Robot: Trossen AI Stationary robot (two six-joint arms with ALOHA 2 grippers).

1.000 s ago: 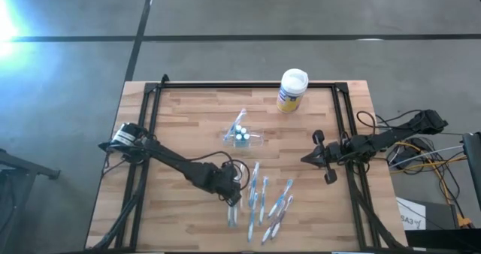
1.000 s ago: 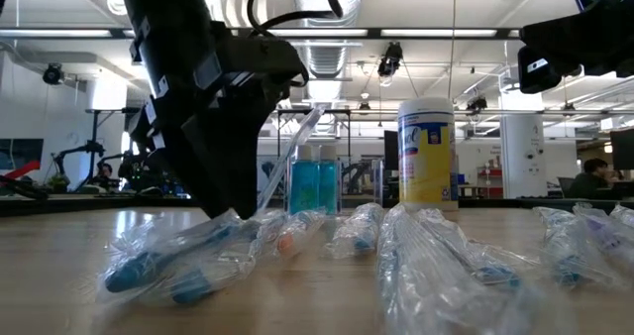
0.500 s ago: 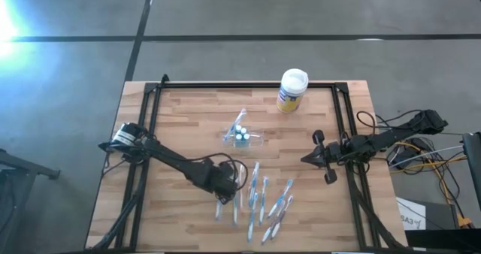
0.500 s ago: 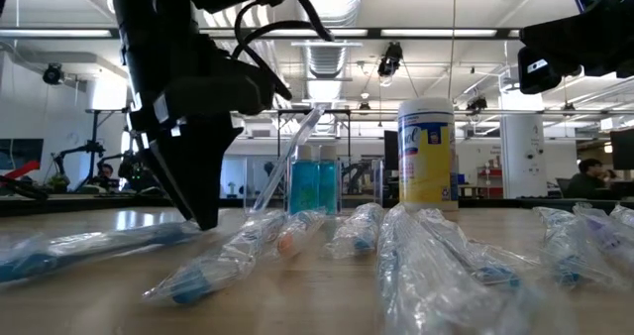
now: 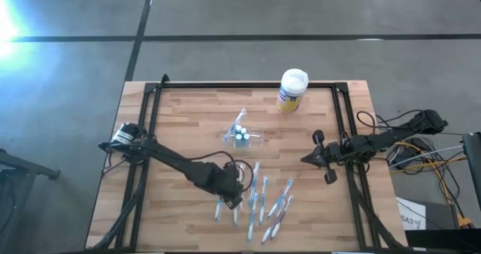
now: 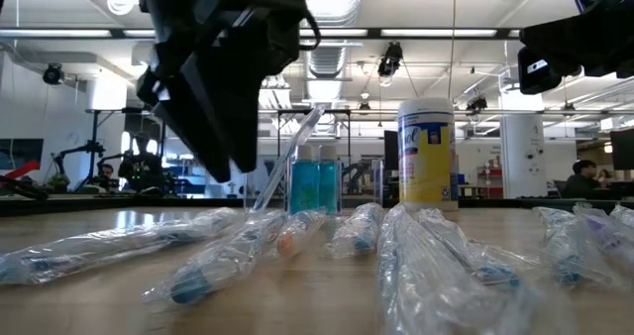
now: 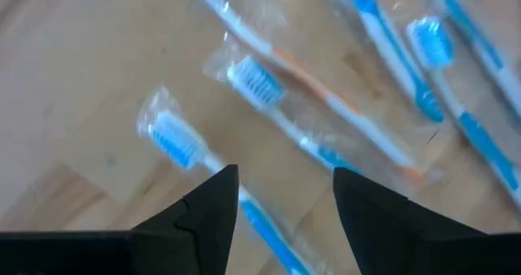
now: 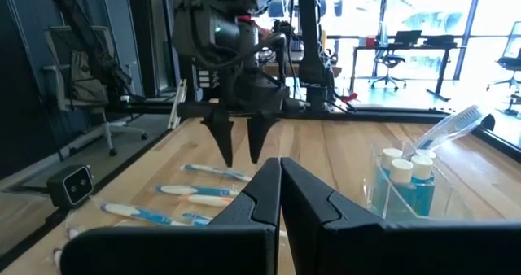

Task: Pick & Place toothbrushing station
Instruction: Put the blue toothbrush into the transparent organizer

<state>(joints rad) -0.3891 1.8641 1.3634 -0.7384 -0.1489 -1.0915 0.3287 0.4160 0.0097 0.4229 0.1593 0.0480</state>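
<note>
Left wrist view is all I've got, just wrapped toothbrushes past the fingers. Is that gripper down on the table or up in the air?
Observer: Up in the air. The low view shows the left gripper hanging above the wrapped toothbrushes, open and empty.
Operator: Where's the clear holder?
Observer: The toothbrushing station stands near the table's middle, beyond the toothbrush pile, with blue bottles and one toothbrush in it.
Operator: And the other arm?
Observer: The right gripper waits shut at the table's right side, holding nothing.
</note>
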